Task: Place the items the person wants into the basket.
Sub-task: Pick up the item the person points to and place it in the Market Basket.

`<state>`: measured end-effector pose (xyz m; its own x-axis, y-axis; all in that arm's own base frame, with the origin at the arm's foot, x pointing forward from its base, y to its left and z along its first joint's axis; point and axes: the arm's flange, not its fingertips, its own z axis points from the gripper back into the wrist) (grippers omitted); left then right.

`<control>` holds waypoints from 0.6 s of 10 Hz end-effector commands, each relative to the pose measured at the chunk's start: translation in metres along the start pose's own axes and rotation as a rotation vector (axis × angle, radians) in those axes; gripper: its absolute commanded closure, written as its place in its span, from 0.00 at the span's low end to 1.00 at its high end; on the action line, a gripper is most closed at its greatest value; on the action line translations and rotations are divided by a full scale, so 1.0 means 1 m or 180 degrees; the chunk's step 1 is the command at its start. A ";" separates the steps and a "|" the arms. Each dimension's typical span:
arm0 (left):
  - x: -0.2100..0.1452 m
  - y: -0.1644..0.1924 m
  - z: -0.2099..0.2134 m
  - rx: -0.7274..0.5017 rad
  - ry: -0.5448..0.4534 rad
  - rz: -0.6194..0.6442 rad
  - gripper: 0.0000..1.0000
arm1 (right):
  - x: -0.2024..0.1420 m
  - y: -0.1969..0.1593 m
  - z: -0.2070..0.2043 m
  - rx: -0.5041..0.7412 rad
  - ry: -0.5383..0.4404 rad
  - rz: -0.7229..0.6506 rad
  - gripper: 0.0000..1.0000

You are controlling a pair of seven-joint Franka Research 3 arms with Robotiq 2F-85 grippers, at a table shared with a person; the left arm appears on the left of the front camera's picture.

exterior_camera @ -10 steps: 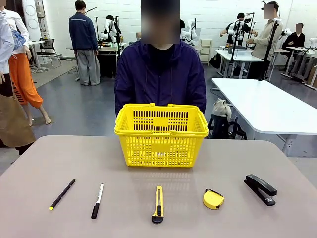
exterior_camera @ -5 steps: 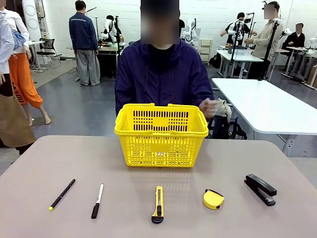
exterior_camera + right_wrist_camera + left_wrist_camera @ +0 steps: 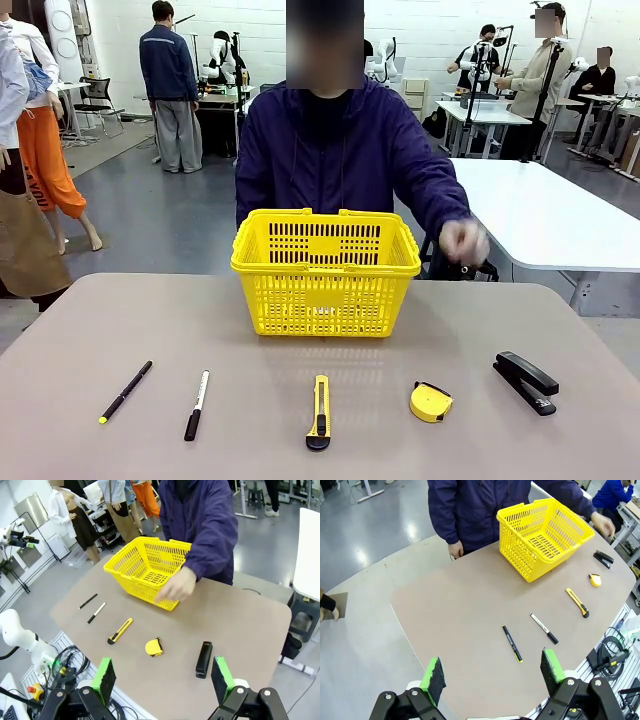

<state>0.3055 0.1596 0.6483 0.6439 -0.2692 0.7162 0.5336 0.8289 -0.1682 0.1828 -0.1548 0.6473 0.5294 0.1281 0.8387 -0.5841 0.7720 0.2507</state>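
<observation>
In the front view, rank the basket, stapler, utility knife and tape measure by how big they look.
1. basket, by far the largest.
2. stapler and utility knife: similar length, too close to rank, though the stapler looks bulkier.
3. tape measure, smallest.

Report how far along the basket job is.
Done: nothing; the yellow basket looks empty. In hand: the person's hand is stretched out near the basket's corner, while the left end effector and right end effector are open and hold nothing. Left: the utility knife, tape measure and stapler lie on the table, none picked up.
</observation>
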 end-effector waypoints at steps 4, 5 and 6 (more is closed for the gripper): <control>-0.002 0.000 0.001 -0.0051 -0.0024 -0.0045 0.00 | 0.000 0.001 -0.002 0.0062 -0.0004 0.0026 0.00; -0.002 0.000 0.001 -0.0051 -0.0024 -0.0045 0.00 | 0.000 0.001 -0.002 0.0062 -0.0004 0.0026 0.00; -0.002 0.000 0.001 -0.0051 -0.0024 -0.0045 0.00 | 0.000 0.001 -0.002 0.0062 -0.0004 0.0026 0.00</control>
<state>0.3055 0.1596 0.6483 0.6438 -0.2692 0.7162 0.5337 0.8288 -0.1683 0.1828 -0.1546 0.6473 0.5294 0.1291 0.8385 -0.5846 0.7718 0.2503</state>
